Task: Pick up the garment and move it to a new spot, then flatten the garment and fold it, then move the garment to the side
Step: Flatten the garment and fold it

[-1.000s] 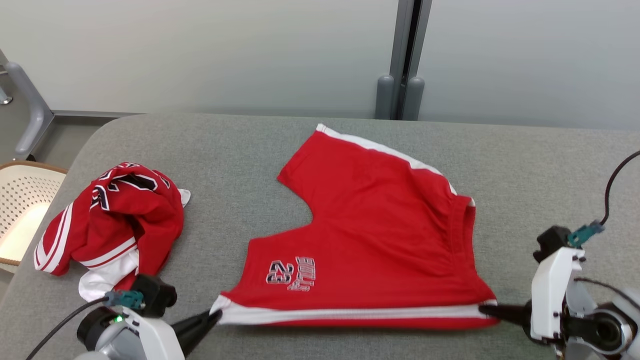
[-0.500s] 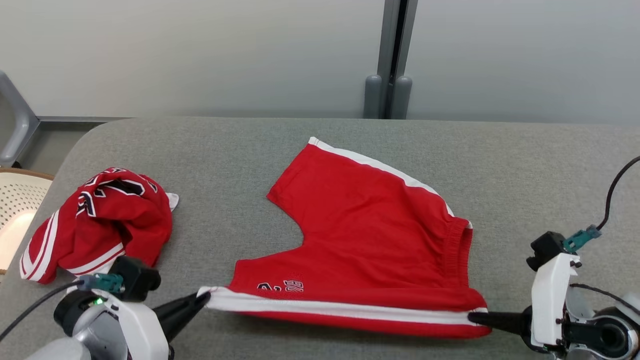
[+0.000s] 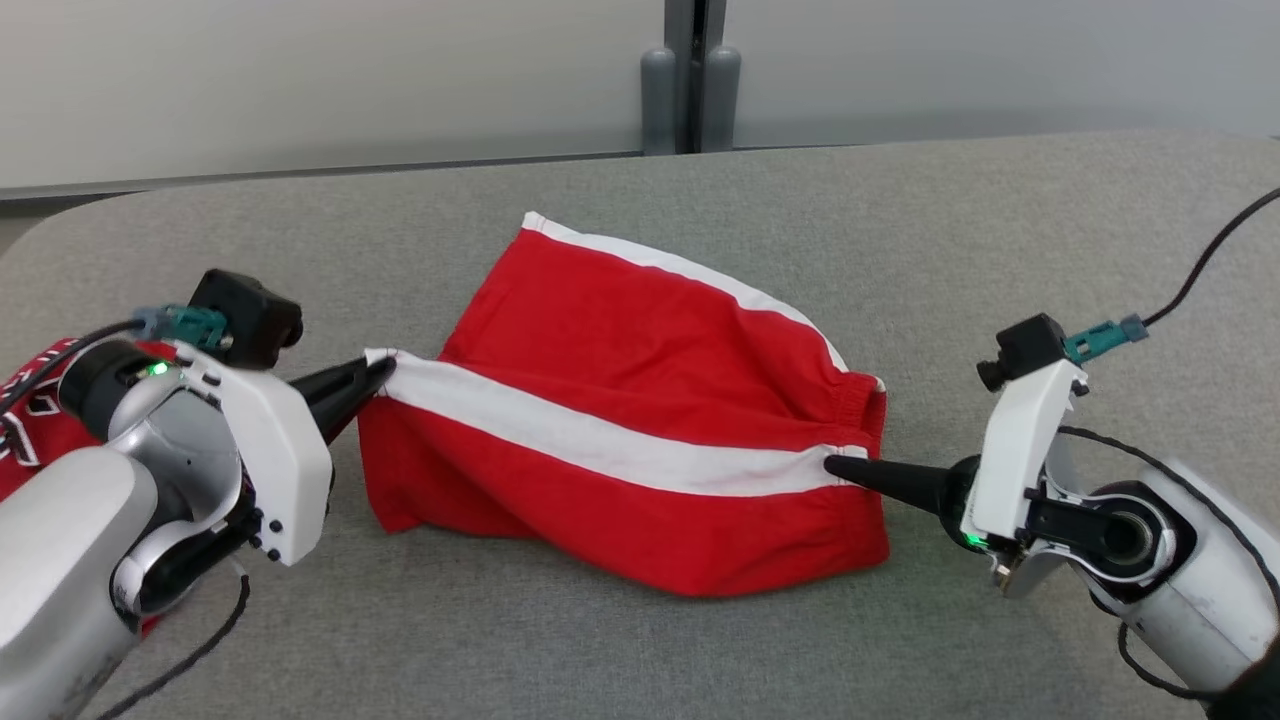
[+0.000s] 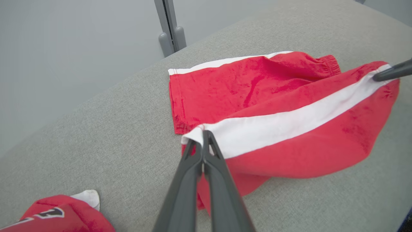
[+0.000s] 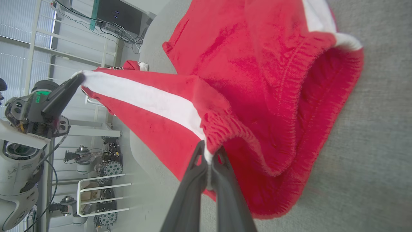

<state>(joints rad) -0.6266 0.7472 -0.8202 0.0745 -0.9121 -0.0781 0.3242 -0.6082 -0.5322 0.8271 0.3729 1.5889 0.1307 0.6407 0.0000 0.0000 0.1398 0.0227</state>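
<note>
The shorts (image 3: 620, 440) are pinched by left gripper (image 3: 385, 368) and right gripper (image 3: 832, 463); thin-edged corners could be pulled free if over-tensioned.

The shorts (image 3: 620, 380) are bright red with a broad white stripe down each side. The tabletop (image 3: 900, 220) is heathered grey fabric. The crumpled jersey (image 4: 64, 216) is red with white trim and black lettering. The left gripper (image 3: 383, 368) and right gripper (image 3: 832, 462) have dark grey fingers and white housings.

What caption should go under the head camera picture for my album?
Left pincer and right pincer pinch the white stripe of the red shorts, holding that edge above the grey table.
</note>
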